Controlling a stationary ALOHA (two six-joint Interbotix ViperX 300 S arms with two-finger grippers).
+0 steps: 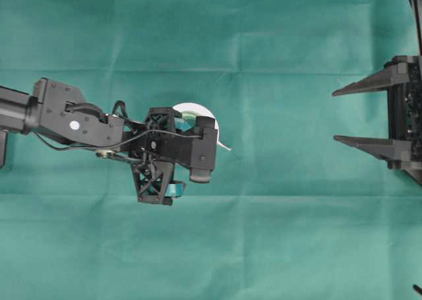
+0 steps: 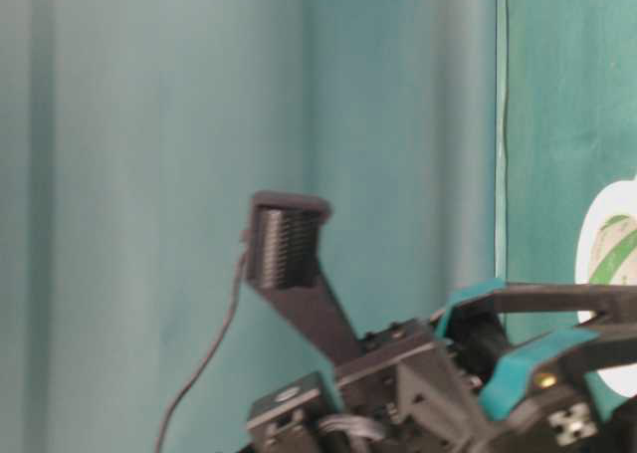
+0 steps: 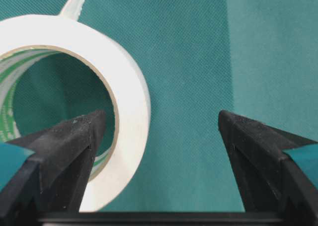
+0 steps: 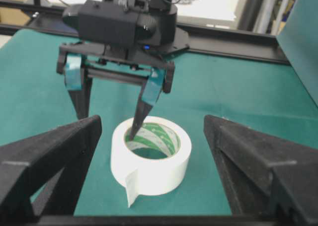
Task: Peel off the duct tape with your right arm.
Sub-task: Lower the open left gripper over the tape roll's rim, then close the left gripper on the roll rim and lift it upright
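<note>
The duct tape (image 1: 192, 110) is a white roll with a green-striped core, lying flat on the green cloth and half hidden under my left gripper (image 1: 179, 153). The left gripper (image 3: 161, 131) is open and straddles the roll's wall (image 3: 130, 87). One of its fingers (image 4: 143, 112) reaches down into the core and the other stands outside the roll. A loose strip end (image 4: 130, 185) sticks out of the roll (image 4: 164, 161) towards the right arm. The right arm's gripper (image 1: 333, 115) stands open well to the right of the roll, and nothing is between its fingers (image 4: 59, 151).
The green cloth (image 1: 264, 234) covers the whole table and has fold lines across it. A black frame rail (image 4: 223, 31) runs behind the left arm. A teal panel (image 4: 303, 42) stands at the right in the right wrist view. The left arm's cable (image 1: 72, 146) hangs beside its wrist.
</note>
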